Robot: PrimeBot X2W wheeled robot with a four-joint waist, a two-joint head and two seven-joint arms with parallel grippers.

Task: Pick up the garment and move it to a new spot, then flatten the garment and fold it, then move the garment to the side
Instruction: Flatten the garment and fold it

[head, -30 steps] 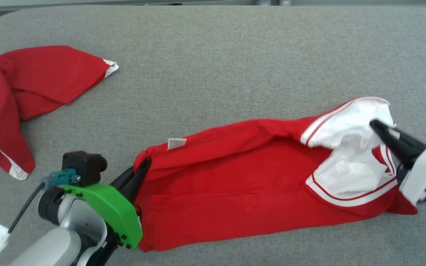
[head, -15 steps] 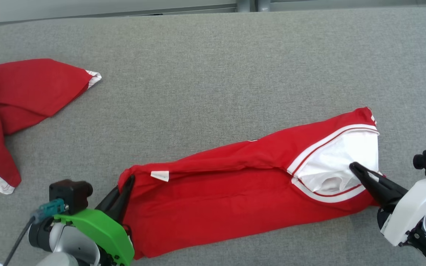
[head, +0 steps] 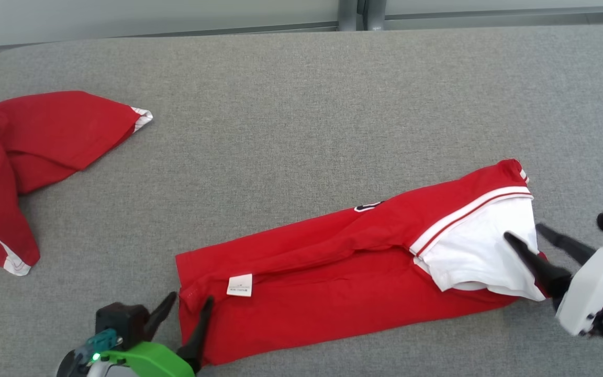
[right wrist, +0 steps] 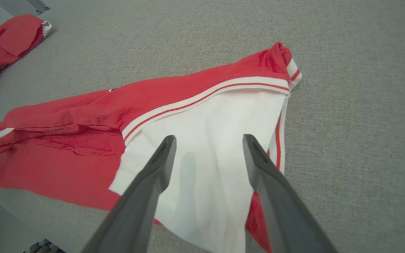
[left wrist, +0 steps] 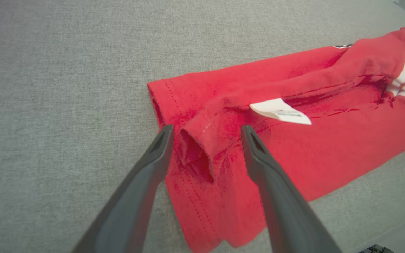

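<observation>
Seemingly part-folded, the red jersey (head: 333, 283) lies as a long doubled band toward five o'clock on the grey surface (head: 301, 104), left gripper (head: 191, 298) at its eight o'clock hem and right gripper (head: 524, 232) at its three o'clock end both splayed, empty; cross-folds and moving aside remain.

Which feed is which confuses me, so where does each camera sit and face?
Head view: on the robot's head, looking down at the red garment on the grey surface; left gripper and right gripper show, open.
Left wrist view: on the left wrist, facing the garment's hemmed end between its own fingers.
Right wrist view: on the right wrist, facing the white panel between its fingers.
Shared: the white label shows in head and left wrist views.
</observation>
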